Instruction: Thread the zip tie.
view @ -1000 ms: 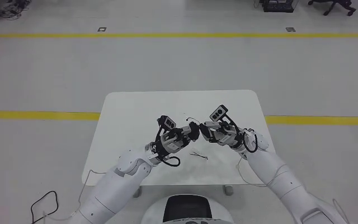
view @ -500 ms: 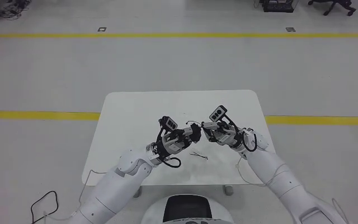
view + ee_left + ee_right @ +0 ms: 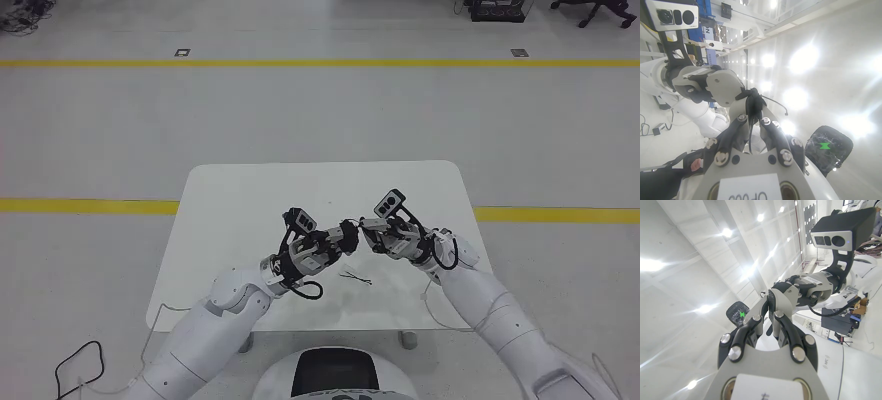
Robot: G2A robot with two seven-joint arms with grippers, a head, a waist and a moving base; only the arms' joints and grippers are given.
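Left claw (image 3: pixel 754 103) clamped on the black zip tie (image 3: pixel 751 130), which I see running up between its fingers, its thin tail curling free beyond the tips. Right claw (image 3: pixel 768 302) tip to tip with it, fingers pressed together, seemingly nipping the same tie, though the contact is hidden from me. Both are held above the middle of the white bench (image 3: pixel 230 210); a second black tie (image 3: pixel 355 277) lies flat on it, nearer the robot

Left gripper (image 3: pixel 347 237) and right gripper (image 3: pixel 366 236) crowd mid-frame; loose zip tie (image 3: pixel 355 277) lies just below; table (image 3: pixel 230 200) gives room upper left.
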